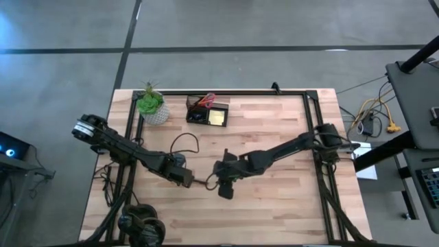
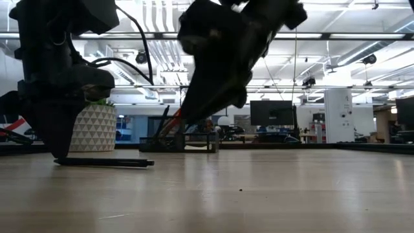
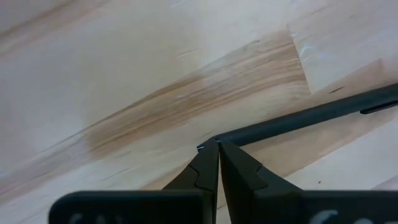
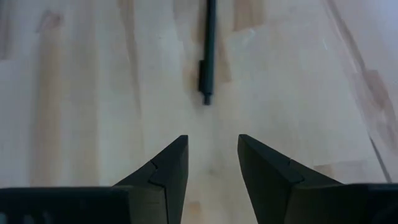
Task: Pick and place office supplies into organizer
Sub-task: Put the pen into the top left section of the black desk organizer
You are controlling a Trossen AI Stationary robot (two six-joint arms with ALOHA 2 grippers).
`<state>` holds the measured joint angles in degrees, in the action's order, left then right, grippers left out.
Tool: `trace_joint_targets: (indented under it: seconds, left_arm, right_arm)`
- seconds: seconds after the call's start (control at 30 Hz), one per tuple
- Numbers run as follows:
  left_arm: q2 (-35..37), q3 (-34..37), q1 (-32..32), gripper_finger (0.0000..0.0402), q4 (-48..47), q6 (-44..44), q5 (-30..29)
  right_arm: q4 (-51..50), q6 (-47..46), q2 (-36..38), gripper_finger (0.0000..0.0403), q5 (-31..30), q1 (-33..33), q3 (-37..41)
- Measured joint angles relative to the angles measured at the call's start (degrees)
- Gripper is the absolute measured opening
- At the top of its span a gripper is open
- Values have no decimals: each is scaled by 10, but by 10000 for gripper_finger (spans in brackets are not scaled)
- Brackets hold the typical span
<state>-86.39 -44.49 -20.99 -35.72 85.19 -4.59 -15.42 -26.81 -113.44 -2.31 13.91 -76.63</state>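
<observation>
One black pen (image 4: 209, 50) left on our counter (image 1: 288, 199): left hand (image 3: 217, 149) pinched closed at its end, right hand (image 4: 212, 158) open to grab.

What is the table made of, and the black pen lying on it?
The table looks like pale wood, joined strips with visible grain and a smooth, faintly glossy finish. The black pen seems matte plastic, dark and even, though metal can't be ruled out.

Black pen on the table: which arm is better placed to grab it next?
Probably the right. The right gripper is open, with the black pen's clip end lying just ahead of its gap. The left gripper is shut, fingertips touching the pen's other end, so it must reopen first.
</observation>
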Motion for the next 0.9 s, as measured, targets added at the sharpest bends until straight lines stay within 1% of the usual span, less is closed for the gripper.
trace_joint_targets:
  seconds: [0.07, 0.33, 0.4, 0.53, 0.73, 0.9]
  left_arm:
    - [0, 0, 0, 0, 2, 0, 0]
    - [0, 0, 0, 0, 5, 0, 0]
    - [0, 0, 0, 0, 7, 0, 0]
    - [0, 0, 0, 0, 8, 0, 0]
    - [0, 0, 0, 0, 8, 1, 0]
    - [0, 0, 0, 0, 9, 1, 0]
  right_arm:
    - [2, 2, -14, 135, -9, 0, -8]
    - [6, 21, -72, 139, -9, 1, -50]
    - [7, 37, -83, 146, -16, 1, -65]
    - [7, 72, -106, 166, -61, 2, -94]
    - [7, 81, -112, 194, -68, 2, -107]
    - [7, 92, -127, 199, -67, 2, -108]
